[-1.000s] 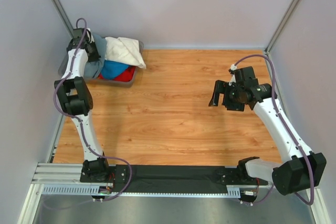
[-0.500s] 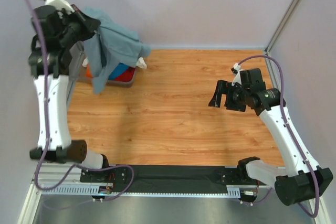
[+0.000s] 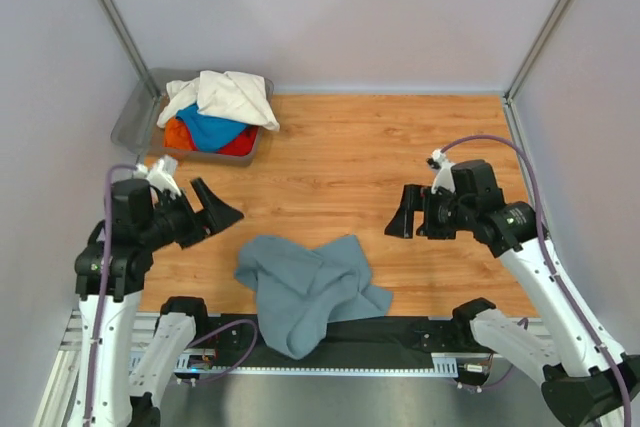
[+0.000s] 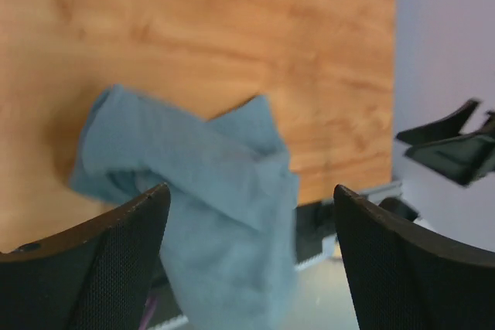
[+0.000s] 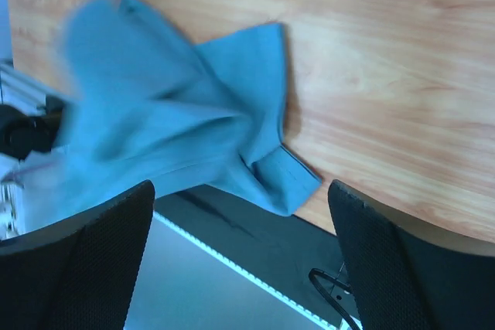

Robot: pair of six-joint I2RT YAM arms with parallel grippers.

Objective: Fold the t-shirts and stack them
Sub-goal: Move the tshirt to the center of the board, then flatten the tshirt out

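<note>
My left pincer point(image 3: 218, 211) stands wide open and empty, both fingers spread in its wrist view point(image 4: 249, 191) with nothing between them, hovering over the near-left part of the tabletop point(image 3: 350, 167). Half a second ago this same pincer was up high over the far-left corner with the slate grey-blue shirt point(image 3: 305, 287) hanging from it; now the shirt is released and lies below and just to the right of my fingers. My right pincer point(image 3: 403, 215) is also spread open and holds nothing, and it has dropped a little toward the near edge, facing the shirt from the right side point(image 5: 240, 187). Judgement: the carry from the bin is done, and this shirt is ready for spreading, the step that comes before any fold. The shirt sits at the near edge, left of centre, in a crumpled heap doubled over itself, with one lobe spilling past the table edge onto the black base strip point(image 3: 400, 332). Its left part is blurred in the right wrist view, so it may not have settled. I see no neck label. The cream-white shirt point(image 3: 235, 97), bright blue shirt point(image 3: 210, 130) and red-orange shirt point(image 3: 175, 133) lie piled in the grey bin point(image 3: 130, 117) at the far-left corner.
</note>
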